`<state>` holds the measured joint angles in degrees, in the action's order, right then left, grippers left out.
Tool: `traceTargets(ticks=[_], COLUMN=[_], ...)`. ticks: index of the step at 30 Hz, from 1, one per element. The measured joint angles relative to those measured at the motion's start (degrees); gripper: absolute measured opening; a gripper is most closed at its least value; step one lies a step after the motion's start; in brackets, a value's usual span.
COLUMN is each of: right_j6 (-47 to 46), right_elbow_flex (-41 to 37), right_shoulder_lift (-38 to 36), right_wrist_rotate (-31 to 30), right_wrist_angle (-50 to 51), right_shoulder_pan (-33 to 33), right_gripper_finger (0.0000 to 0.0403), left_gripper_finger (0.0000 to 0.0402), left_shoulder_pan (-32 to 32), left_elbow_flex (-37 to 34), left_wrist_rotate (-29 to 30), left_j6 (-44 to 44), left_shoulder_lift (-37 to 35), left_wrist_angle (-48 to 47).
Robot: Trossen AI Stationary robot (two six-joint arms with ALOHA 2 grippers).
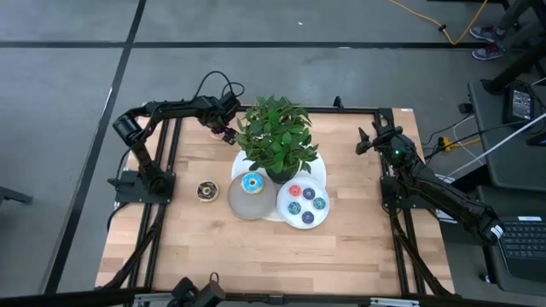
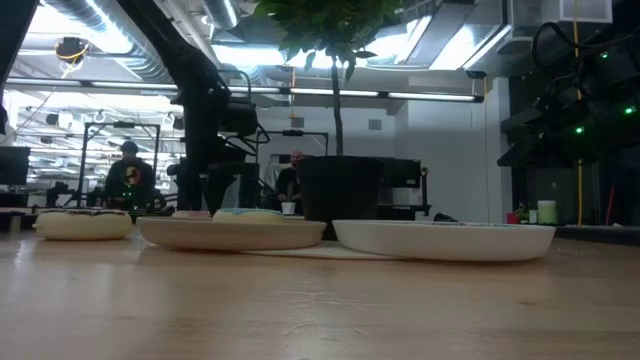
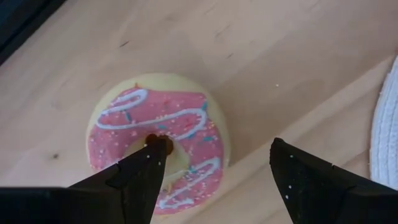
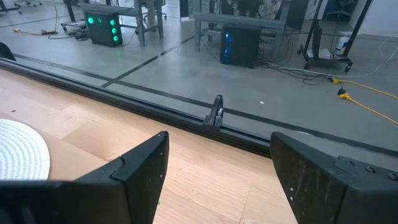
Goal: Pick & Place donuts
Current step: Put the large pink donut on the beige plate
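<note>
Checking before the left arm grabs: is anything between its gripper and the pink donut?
Nothing visible. The left gripper is open right above the pink donut, one finger over its hole, the other over bare table beside it. The potted plant stands beside them, not between.

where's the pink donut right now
High view: the pink donut lies on the table's far left, beside the potted plant, under the open left gripper.

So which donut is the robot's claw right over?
The pink donut beside the plant, under the open left gripper. The others lie on plates or farther along the table.
</note>
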<state>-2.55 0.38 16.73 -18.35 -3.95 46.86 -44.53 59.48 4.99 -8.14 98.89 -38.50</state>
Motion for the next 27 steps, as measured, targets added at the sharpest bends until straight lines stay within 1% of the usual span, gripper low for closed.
traceTargets(ticks=[4,11,18,27], right_j6=[-0.01,0.00,-0.01,0.00], right_elbow_flex=[0.00,0.00,0.00,0.00], right_shoulder_lift=[0.00,0.01,0.01,0.02], right_wrist_rotate=[-0.01,0.00,0.00,0.00], right_wrist_angle=[-0.02,-0.01,-0.02,-0.02], right_shoulder_pan=[-0.01,-0.01,-0.01,0.01], right_gripper_finger=[0.0278,0.0278,0.0278,0.0278], left_gripper_finger=[0.0260,0.0204,0.0160,0.0092], left_shoulder_pan=[0.00,0.00,-0.20,-0.15], left_elbow_flex=[0.00,0.00,0.04,0.04], left_wrist_rotate=[-0.02,0.04,0.22,1.05], left_j6=[0.39,0.00,-0.02,-0.71], left_shoulder_lift=[0.00,0.08,2.16,1.37], left_wrist_angle=[-0.09,-0.31,-0.13,-0.53])
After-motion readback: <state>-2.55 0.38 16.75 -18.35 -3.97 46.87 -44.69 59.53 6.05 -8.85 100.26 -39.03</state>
